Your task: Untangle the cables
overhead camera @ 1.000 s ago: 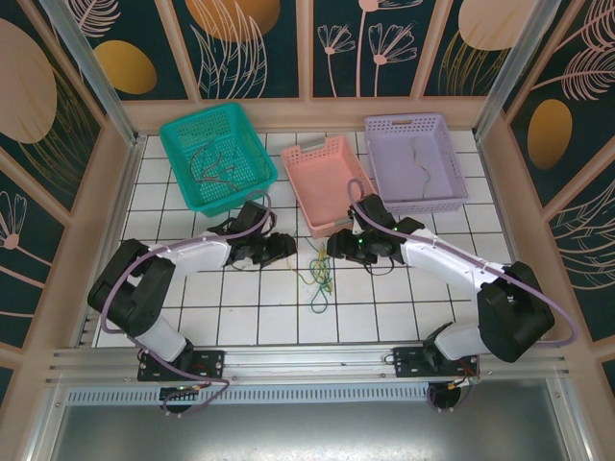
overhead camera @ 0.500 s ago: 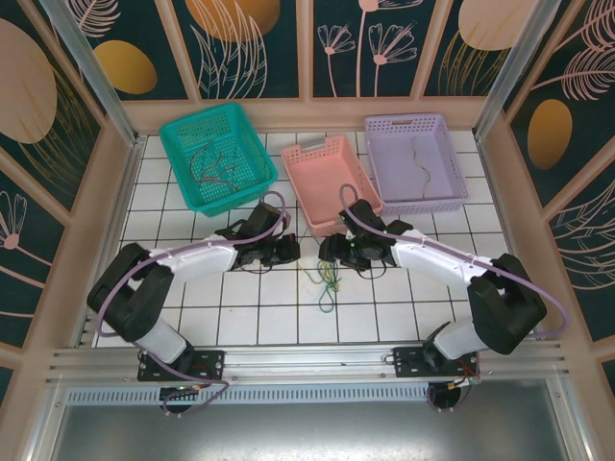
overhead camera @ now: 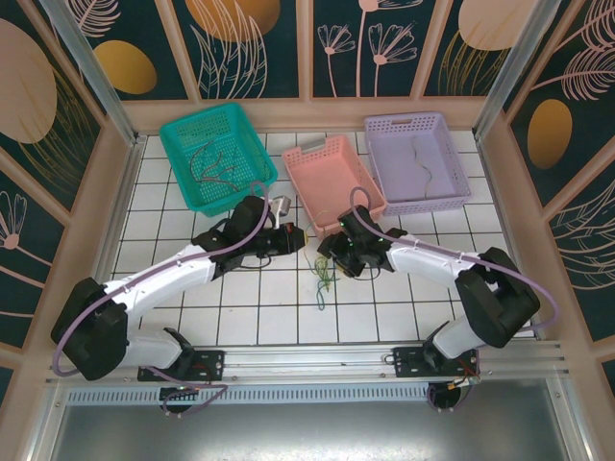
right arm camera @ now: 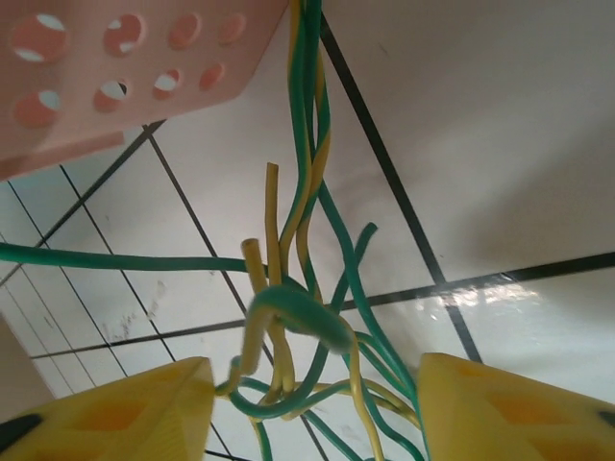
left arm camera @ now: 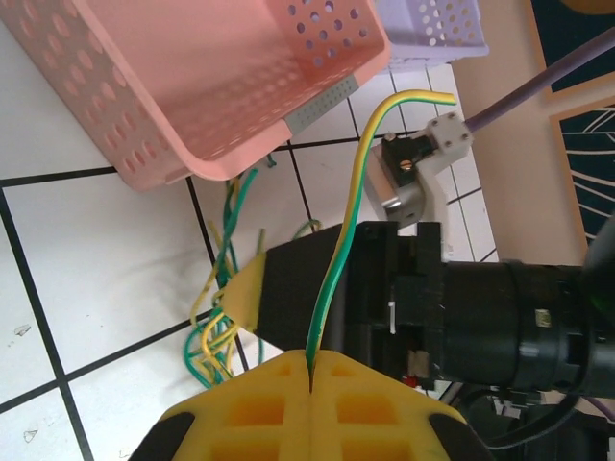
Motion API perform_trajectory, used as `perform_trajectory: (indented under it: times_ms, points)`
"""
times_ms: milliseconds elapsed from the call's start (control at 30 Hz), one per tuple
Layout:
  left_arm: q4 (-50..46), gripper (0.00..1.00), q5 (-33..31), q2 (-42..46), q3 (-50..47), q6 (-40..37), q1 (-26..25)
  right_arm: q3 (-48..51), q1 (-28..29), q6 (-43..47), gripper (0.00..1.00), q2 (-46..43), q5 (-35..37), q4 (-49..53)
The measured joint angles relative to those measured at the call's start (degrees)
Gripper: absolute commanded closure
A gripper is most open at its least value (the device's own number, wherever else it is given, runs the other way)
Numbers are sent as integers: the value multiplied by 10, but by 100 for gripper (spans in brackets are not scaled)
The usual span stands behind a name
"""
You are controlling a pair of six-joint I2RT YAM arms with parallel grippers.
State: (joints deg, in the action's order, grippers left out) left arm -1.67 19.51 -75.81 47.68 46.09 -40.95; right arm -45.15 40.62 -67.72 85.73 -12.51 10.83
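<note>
— How does the left arm lie?
— Stretched out, raised over the tiled table [overhead camera: 250,307], reaching from its base toward the middle. The left claw [overhead camera: 294,234] sits just by the near corner of the pink basket [overhead camera: 301,192].
— And its grip?
— Pressed together on a green-and-yellow wire [left arm camera: 336,259], which rises from between the pads and curves over.
— The right arm?
— Bent at the elbow, forearm pointing left. The right claw [overhead camera: 327,255] faces the left one, close to it.
— Holding anything?
— No. Its yellow pads [right arm camera: 135,413] stand apart, either side of the cables [right arm camera: 288,317], a knotted green and yellow bunch lying on the tiles just in front of the basket.
</note>
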Motion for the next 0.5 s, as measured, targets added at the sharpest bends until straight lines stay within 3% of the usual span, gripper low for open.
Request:
perform_trajectory:
  times_ms: [333, 500]
  points:
    - [2, 100, 9, 85, 9, 1, 0, 32, -1, -63, 67, -5, 25, -25]
    - [-6, 100, -11, 120, 45, -3, -1, 72, -24, -72, 83, -49, 31, -38]
